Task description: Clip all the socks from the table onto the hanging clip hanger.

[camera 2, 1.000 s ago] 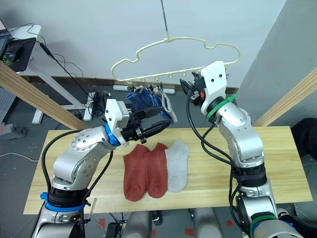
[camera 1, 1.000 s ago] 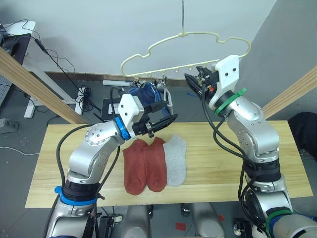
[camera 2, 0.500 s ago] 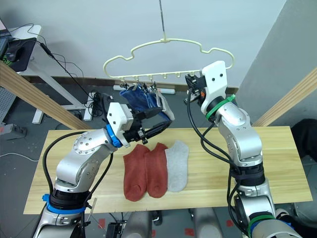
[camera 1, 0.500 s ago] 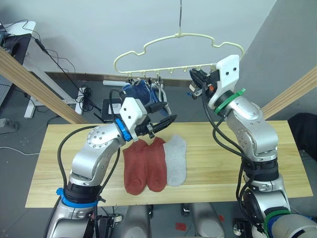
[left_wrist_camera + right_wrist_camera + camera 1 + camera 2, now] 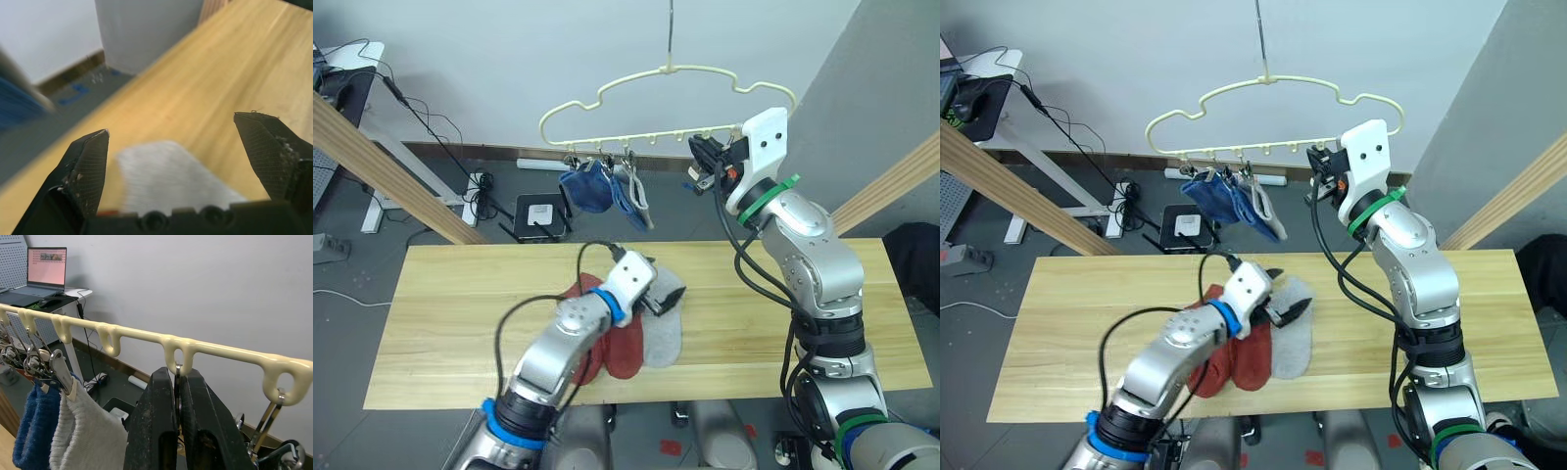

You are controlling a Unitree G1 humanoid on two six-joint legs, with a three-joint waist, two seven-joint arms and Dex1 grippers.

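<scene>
**Left gripper low over the socks, right gripper pinched on a hanger clip**

Left gripper [image 5: 668, 297] down near the table [image 5: 460, 323], fingers spread wide with nothing between them, poised just above the light grey sock [image 5: 663, 338]. Beside that sock toward the table's left end, two rust red socks [image 5: 622, 348], partly covered by the left forearm. Broad bare plank on both sides of the sock cluster, out to each end of the table; front and back edges of the table free as well.

Above the table's back edge, the cream-yellow clip hanger [image 5: 636, 83] on its metal hook. Right gripper [image 5: 703, 164] raised at the hanger's right end, fingers pressed together on a metal clip [image 5: 178, 382]. Already clipped near the hanger's left half: two blue socks [image 5: 587, 188] and one light grey sock [image 5: 634, 201], hanging close together. Bare loops next along the bar, empty clips only near its right end.

Wooden poles [image 5: 382, 166] slanting past both ends of the table; cables and a power strip [image 5: 480, 186] on the floor beyond the table's back edge.
</scene>
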